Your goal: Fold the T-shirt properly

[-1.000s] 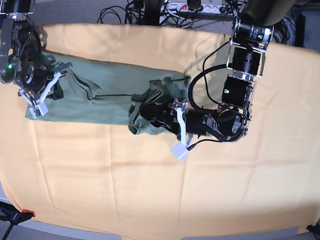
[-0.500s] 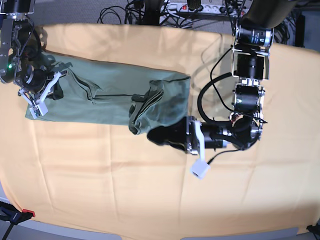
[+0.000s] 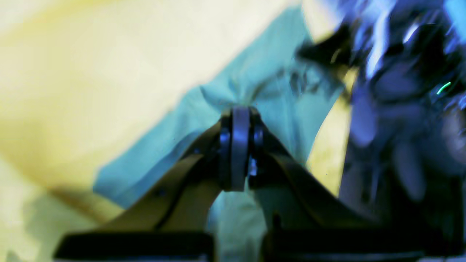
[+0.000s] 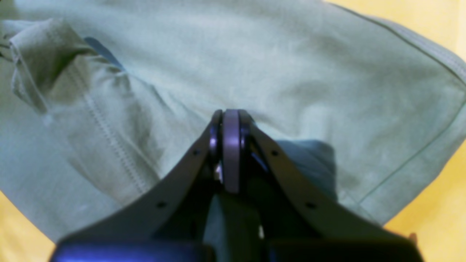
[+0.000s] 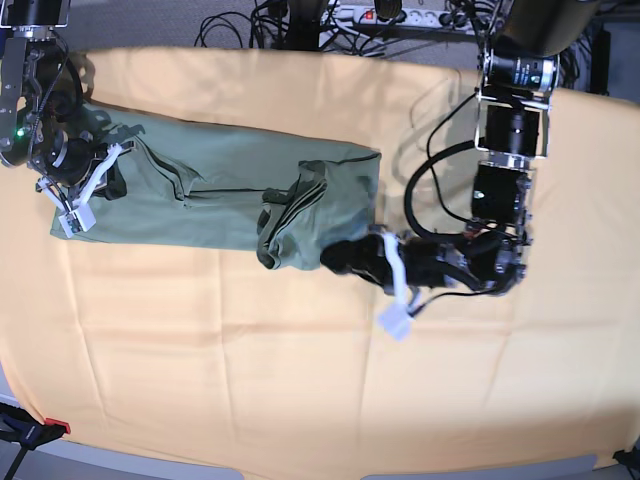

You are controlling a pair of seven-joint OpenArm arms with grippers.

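Your T-shirt (image 5: 230,190) lies as a long band on the table (image 5: 300,400), both jaws shut and empty above it. Your left gripper (image 5: 345,258) pinches little cloth; any pull may slip it free.

Soft matt cotton T-shirt (image 5: 230,185) with stitched seams, matt woven yellow-orange table cloth (image 5: 300,380), dark plastic hand (image 4: 225,145)

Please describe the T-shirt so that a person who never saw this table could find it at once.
A large yellow-orange cloth covers the whole table. On its far half lies a long folded band of fabric, the T-shirt, between the two arms. It is the only grey-green thing there, plain, with no print.
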